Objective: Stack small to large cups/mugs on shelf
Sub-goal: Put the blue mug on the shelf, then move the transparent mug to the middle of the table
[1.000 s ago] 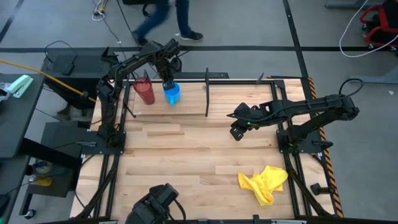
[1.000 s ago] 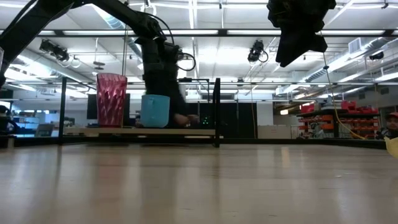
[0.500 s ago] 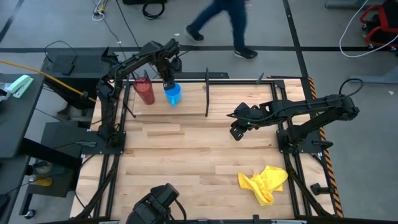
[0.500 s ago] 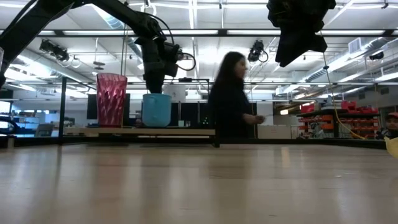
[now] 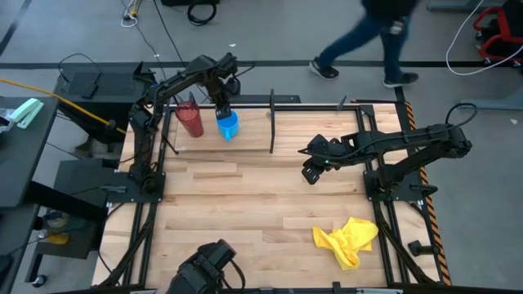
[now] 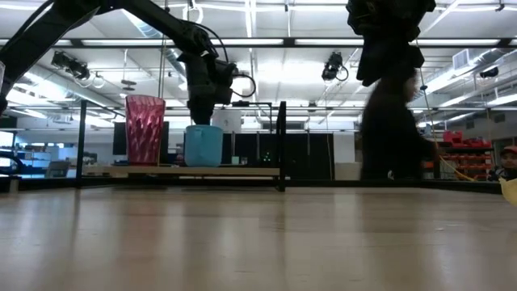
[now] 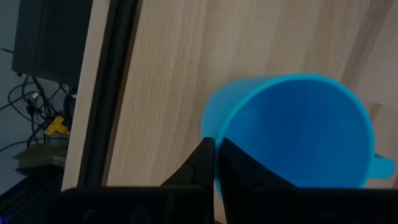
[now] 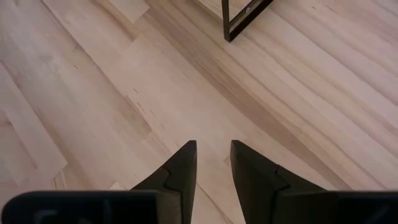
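A bright blue cup (image 5: pixel 228 124) stands upright on the low black wire rack (image 5: pixel 272 122), next to a tall dark red tumbler (image 5: pixel 191 120) on its left. Both show on the rack's board (image 6: pixel 242 170) in the low view, the blue cup (image 6: pixel 203 145) right of the tumbler (image 6: pixel 145 129). My left gripper (image 5: pixel 222 104) stands over the blue cup, shut on its rim. My right gripper (image 5: pixel 310 174) hovers over the table's middle right, a little open and empty (image 8: pixel 213 149). The small clear cup is not in view. My left gripper (image 7: pixel 214 146) pinches the blue cup's wall at the rim (image 7: pixel 216 134), one finger (image 7: pixel 249 168) inside the cup and one finger (image 7: pixel 198 163) outside. The fingers come from above, pointing down. The cup stands upright with its bottom on the rack's board.
A crumpled yellow cloth (image 5: pixel 347 239) lies at the near right of the table. The rack's upright post (image 6: pixel 281 145) stands right of the blue cup. A person walks on the floor beyond the table's far edge (image 5: pixel 384 41). Bare wood lies between rack and cloth.
Neither gripper nor the cups have visibly moved. The person behind the table has walked from left to right.
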Robot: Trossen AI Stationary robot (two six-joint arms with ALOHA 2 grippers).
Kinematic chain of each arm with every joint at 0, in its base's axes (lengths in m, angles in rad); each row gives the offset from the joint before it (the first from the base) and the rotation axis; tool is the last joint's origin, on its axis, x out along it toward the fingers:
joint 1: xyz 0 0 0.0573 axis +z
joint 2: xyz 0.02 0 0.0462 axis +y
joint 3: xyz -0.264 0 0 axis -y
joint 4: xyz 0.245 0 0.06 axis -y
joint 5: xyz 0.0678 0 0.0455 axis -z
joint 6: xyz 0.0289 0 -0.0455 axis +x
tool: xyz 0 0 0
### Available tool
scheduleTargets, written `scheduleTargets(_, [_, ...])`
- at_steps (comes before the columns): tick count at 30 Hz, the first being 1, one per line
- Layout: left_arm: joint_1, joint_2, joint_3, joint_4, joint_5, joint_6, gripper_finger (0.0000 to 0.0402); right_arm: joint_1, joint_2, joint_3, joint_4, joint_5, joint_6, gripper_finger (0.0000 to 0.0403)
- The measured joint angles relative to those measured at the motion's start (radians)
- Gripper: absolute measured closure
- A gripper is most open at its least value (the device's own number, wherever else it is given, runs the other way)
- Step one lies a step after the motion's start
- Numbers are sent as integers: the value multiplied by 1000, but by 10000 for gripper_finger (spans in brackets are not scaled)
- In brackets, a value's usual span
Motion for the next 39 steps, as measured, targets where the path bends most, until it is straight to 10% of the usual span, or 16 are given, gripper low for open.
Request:
scheduleTargets(25, [2,-54,0,-57,7,-28,302,-15,0,0,8,0,-21,298])
scheduleTargets(39, [-22,-325,0,-127,-4,-303,286,-105,22,0,385,-45,-248,299])
